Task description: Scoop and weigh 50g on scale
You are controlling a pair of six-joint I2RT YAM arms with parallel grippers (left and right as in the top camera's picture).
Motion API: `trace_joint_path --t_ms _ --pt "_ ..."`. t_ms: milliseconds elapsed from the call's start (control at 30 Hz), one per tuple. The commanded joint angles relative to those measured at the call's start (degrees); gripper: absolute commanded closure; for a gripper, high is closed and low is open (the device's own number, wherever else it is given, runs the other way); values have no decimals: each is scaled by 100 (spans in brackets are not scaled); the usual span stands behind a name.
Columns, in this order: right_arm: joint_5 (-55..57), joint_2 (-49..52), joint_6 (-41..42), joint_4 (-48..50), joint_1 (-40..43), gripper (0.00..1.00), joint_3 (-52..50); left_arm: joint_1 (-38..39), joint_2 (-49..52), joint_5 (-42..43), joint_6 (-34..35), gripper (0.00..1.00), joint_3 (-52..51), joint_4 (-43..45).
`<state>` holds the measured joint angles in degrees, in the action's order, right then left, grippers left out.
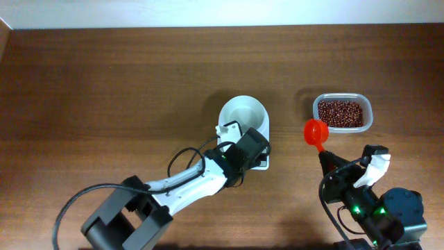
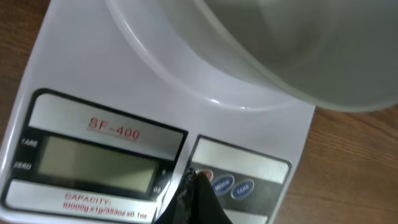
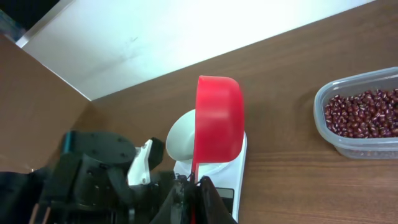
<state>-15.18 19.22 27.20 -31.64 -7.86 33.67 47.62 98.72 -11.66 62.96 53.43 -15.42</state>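
The white scale [image 1: 261, 161] stands mid-table with its round white bowl [image 1: 243, 113] on top. My left gripper [image 1: 251, 147] is over its front panel. In the left wrist view the left gripper [image 2: 196, 178] is shut, its tips resting on the red button beside the two blue ones, and the grey display [image 2: 93, 165] shows no digits. My right gripper [image 3: 194, 184] is shut on the handle of the red scoop [image 3: 217, 121], held up right of the scale. From above the scoop [image 1: 316, 130] looks plain red inside. The beans [image 1: 340, 113] fill a clear container.
The clear plastic container [image 1: 368, 118] sits right of the scale and just beyond the scoop. The left arm [image 1: 187, 187] and its cable reach in from the lower left. A white wall edge runs along the far side of the brown table [image 1: 104, 83].
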Motion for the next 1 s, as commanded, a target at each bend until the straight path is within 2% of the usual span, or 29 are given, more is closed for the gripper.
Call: trace_joint_path --t_ms 0,967 --pt "90 -39 -20 48 48 96 116 24 146 -146 -96 100 13 44" --pt "87 -39 -17 52 48 96 116 212 260 -127 -94 100 13 190"
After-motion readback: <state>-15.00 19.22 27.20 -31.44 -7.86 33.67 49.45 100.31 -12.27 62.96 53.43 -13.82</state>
